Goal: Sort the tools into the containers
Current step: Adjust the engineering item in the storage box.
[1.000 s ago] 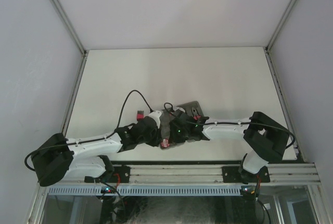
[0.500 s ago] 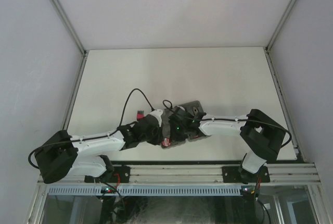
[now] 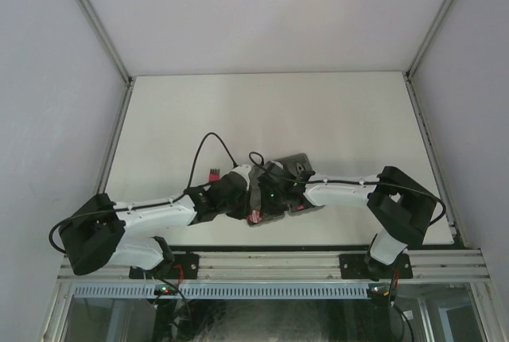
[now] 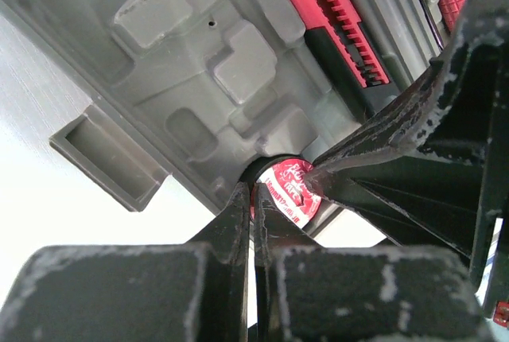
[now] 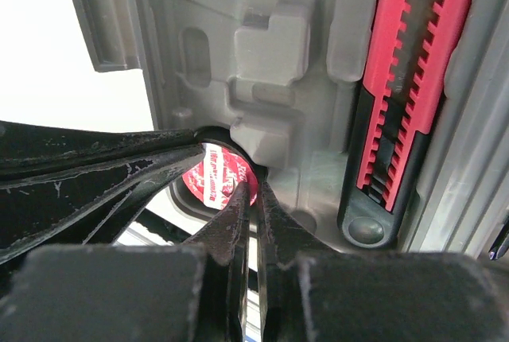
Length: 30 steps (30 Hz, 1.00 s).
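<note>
Left gripper (image 4: pixel 253 199) & right gripper (image 5: pixel 256 191) both pinched together, empty, tips at red disc (image 4: pixel 288 195) in grey case's (image 4: pixel 199 64) round slot. Press evenly w/ 2 tips, keep disc flat.

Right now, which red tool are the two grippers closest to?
The small round red disc, right beside both; the long toothed red tool lies farther off inside the grey case.
</note>
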### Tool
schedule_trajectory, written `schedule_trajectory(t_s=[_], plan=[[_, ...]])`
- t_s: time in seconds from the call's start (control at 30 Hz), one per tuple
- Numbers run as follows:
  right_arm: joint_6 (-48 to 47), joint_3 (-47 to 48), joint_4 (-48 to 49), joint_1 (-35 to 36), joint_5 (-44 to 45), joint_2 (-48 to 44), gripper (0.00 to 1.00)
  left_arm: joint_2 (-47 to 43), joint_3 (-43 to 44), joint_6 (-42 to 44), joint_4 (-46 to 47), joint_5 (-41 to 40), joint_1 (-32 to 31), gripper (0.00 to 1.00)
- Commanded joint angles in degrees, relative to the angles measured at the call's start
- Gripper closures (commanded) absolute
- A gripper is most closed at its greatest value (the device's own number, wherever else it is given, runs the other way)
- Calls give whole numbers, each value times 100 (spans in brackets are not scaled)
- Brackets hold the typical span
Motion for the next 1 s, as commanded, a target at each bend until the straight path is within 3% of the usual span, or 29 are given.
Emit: schedule_trajectory(t_s=[0.0, 0.5, 0.83, 0.97], plan=[[-72, 45, 400, 166, 37, -2, 100, 858, -257, -127, -1112, -47, -62, 100], [171, -461, 833, 183, 280, -641, 100, 1859, 305, -657, -1843, -817, -424, 100], [301, -821, 1307, 131, 122, -735, 100, 2256, 444, -702, -1916, -783, -534, 100], [312, -939, 1420, 94, 96, -929, 100, 1990, 296, -649, -1690, -681, -547, 100]])
